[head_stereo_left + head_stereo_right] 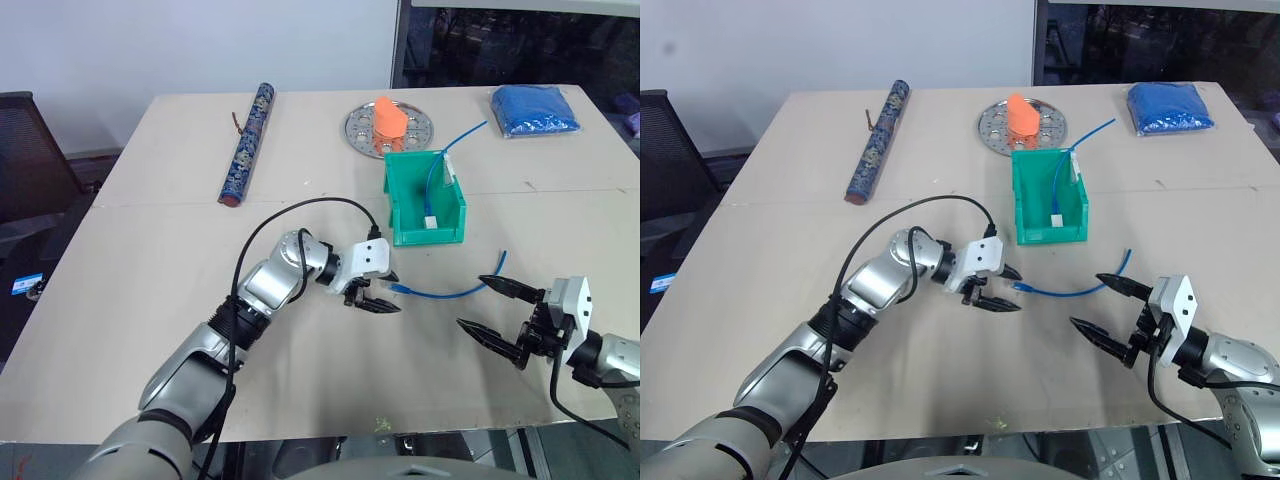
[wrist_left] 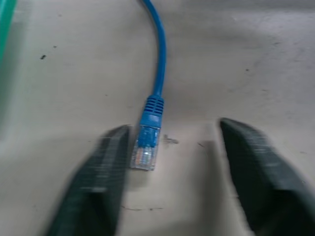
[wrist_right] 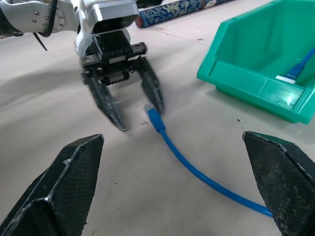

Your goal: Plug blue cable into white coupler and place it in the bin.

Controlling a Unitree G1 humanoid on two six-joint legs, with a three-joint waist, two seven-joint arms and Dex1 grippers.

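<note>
- Blue cable (image 1: 440, 294) lies flat on the tan table (image 1: 150, 300), in a soft curve just in front of the green bin (image 1: 400, 200).
- Its small clear plug (image 2: 143, 156) sits at the end that points to the left gripper (image 1: 383, 290).
- That gripper's two black fingers (image 2: 98, 182) stand on each side of the plug, low at the table. One finger is right beside the plug, the other a bit away. They are partly spread and do not pinch the plug.
- The other end of the cable reaches toward the right gripper (image 1: 495, 308).
- The right gripper hangs over the table near that end. Its fingers (image 3: 69, 187) are spread wide, and nothing is between them.
- The green bin stands on the table behind the cable. Another blue wire with a white end block (image 1: 431, 222) lies inside it, and that wire sticks up over the back wall.
- A round metal plate (image 1: 360, 125) with an orange lump (image 1: 390, 120) sits just behind the bin.
- A blue cloth bundle (image 1: 535, 110) lies at the far right corner of the table.
- A long dark roll with a pattern (image 1: 247, 145) lies far to the left, well apart from the rest.
</note>
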